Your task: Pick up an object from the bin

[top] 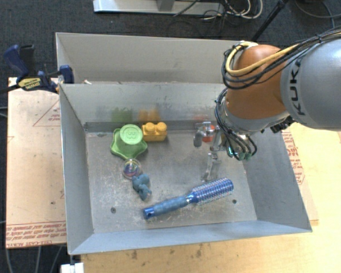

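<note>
bin contents, one gripper over the floor near the brush

item 1: gripper [208, 176], one. slim metal tip hanging under a rounded orange wrist cover [256, 84] wrapped with looped cables. the tip sits low over the bare floor of the bin [74, 164]. whether the jaws are spread or pressed together cannot be told. nothing is seen held in them.

item 2: hairbrush [190, 199], one. blue plastic with a glossy straight handle and a cylindrical head ringed with short pale bristles. it is the thing nearest the jaws. the head lies just beside them on the near side, and the handle runs away from them towards the left and the near wall. it lies flat on the floor.

item 3: green cup [128, 140], one. matt plastic, round, with a scalloped flared base. it lies well apart from the jaws, to their left and a little further back.

item 4: yellow block [154, 131], one. smooth plastic with a knobbed top. it touches the green cup on the side towards the jaws and sits against the back wall.

item 5: small ball [131, 168], one. clear shell with a purple tint, to the left of the jaws and level with them.

item 6: small figure [141, 186], one. dull grey-blue and lumpy, just on the near side of the ball and beside the end of the brush handle.

bin: grey sheet metal with sloped walls and a scuffed, speckled floor.
</note>
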`<state>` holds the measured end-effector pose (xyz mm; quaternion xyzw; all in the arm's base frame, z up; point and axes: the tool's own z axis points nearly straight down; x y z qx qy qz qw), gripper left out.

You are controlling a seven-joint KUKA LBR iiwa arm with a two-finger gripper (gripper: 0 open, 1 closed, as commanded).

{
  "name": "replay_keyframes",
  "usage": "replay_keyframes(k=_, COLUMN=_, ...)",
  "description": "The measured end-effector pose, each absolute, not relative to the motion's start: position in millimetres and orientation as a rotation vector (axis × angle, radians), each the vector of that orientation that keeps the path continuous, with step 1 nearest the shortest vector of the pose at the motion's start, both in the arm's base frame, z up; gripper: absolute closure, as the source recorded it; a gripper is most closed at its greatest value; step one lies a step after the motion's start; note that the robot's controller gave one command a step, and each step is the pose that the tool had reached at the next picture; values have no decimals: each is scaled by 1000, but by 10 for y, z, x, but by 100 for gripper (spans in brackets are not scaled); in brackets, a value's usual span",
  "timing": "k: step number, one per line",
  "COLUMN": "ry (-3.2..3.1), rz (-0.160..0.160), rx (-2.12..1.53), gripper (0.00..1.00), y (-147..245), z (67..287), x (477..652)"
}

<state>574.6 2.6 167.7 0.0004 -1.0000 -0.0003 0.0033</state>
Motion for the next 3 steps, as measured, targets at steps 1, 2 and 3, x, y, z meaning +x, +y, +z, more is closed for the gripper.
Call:
replay_keyframes(k=1, ry=-3143, rz=-1, rx=1, gripper=100, y=26, z=1721, x=5764)
replay_keyframes(k=2, ry=-3143, rz=-1, rx=1, gripper=0, y=26, z=1721, x=5764)
replay_keyframes(k=3, ry=-3074, rz=-2, rx=638, gripper=0, y=-323, z=685, x=5241)
